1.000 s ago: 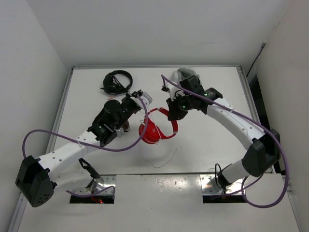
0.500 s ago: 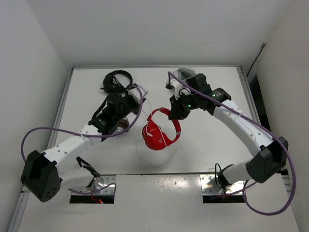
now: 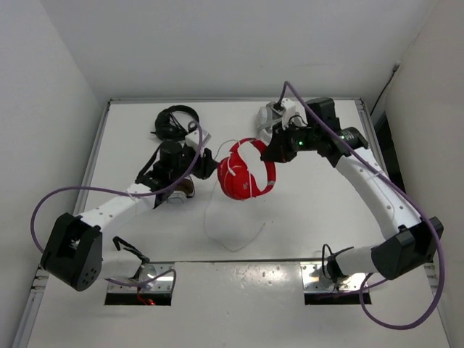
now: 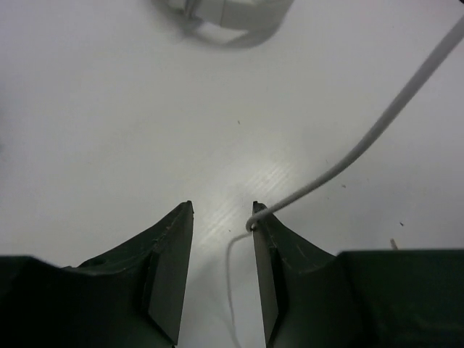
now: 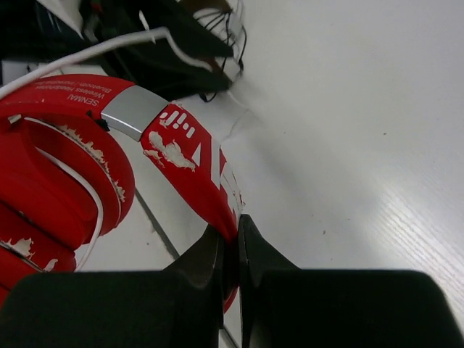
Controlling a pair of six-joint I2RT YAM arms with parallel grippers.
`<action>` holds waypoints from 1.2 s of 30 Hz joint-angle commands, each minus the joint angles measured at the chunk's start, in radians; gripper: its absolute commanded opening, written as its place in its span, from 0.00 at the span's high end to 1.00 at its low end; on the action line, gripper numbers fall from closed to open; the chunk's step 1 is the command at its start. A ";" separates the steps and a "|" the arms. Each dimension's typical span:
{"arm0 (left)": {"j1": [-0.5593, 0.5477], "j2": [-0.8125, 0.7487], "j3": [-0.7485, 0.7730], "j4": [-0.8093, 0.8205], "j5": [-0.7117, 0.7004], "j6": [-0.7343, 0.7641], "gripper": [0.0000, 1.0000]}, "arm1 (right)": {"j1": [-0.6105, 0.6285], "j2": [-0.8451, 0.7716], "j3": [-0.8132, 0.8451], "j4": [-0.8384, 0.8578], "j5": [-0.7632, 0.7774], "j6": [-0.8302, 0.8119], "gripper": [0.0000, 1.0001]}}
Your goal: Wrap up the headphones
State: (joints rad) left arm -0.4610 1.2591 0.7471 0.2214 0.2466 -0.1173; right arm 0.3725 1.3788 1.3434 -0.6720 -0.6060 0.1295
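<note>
The red headphones (image 3: pixel 245 175) hang above the table's middle, held by the headband. My right gripper (image 3: pixel 270 154) is shut on the red headband (image 5: pixel 190 165); the earcups (image 5: pixel 51 188) hang at the left of the right wrist view. The thin white cable (image 3: pixel 230 235) drops from the headphones and loops on the table in front. My left gripper (image 3: pixel 202 150) is just left of the headphones with its jaws apart. In the left wrist view the cable (image 4: pixel 377 130) hooks over the tip of the right finger (image 4: pixel 262 239) of the left gripper (image 4: pixel 221 210) and is not pinched.
Black headphones (image 3: pixel 174 122) lie at the back left. Brown-and-silver headphones (image 3: pixel 181 191) lie under my left arm. Grey-white headphones (image 3: pixel 274 112) lie at the back behind my right gripper and show in the left wrist view (image 4: pixel 225 11).
My right gripper has lifted the red headphones and carried them back and to the right. My left arm has moved down, its gripper staying beside the headphones with the cable trailing.
</note>
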 commanded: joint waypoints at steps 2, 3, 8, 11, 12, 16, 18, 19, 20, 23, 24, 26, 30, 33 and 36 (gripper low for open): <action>0.022 0.034 -0.060 0.090 0.148 -0.174 0.55 | -0.058 -0.041 0.039 0.133 -0.075 0.168 1.00; 0.022 0.034 -0.060 0.090 0.158 -0.189 0.55 | -0.076 -0.041 0.030 0.156 -0.063 0.185 1.00; 0.022 0.057 -0.123 0.124 0.169 -0.220 0.54 | -0.116 -0.041 0.030 0.187 -0.035 0.269 1.00; 0.022 0.057 -0.169 0.114 0.178 -0.234 0.53 | -0.138 -0.032 0.030 0.198 -0.006 0.289 1.00; 0.022 0.057 -0.181 0.114 0.178 -0.246 0.53 | -0.150 -0.032 0.030 0.198 -0.006 0.289 1.00; -0.004 0.078 -0.236 0.179 0.178 -0.291 0.51 | -0.150 -0.023 0.030 0.209 -0.017 0.298 1.00; -0.016 0.124 -0.262 0.216 0.178 -0.326 0.51 | -0.150 -0.014 0.062 0.218 -0.017 0.309 1.00; -0.016 0.125 -0.262 0.216 0.178 -0.326 0.51 | -0.150 -0.014 0.062 0.218 -0.017 0.309 1.00; -0.016 0.147 -0.271 0.216 0.178 -0.326 0.51 | -0.150 -0.014 0.062 0.218 -0.008 0.309 1.00; -0.016 0.166 -0.272 0.237 0.155 -0.315 0.51 | -0.150 -0.003 0.082 0.209 -0.008 0.309 1.00; -0.016 0.180 -0.259 0.237 0.146 -0.315 0.51 | -0.150 -0.003 0.082 0.209 -0.008 0.309 1.00; -0.016 0.220 -0.226 0.237 0.109 -0.294 0.51 | -0.150 -0.003 0.082 0.209 -0.008 0.309 1.00; -0.016 0.310 -0.149 0.217 0.100 -0.263 0.51 | -0.141 0.006 0.092 0.209 -0.008 0.309 1.00; -0.016 0.379 -0.095 0.239 0.128 -0.254 0.51 | -0.132 0.006 0.103 0.200 -0.008 0.309 1.00; -0.016 0.446 -0.042 0.260 0.152 -0.231 0.51 | -0.132 0.006 0.121 0.190 -0.008 0.309 1.00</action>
State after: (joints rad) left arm -0.4713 1.6608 0.6445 0.4179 0.3706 -0.3843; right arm 0.2333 1.3945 1.3869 -0.5327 -0.5797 0.3973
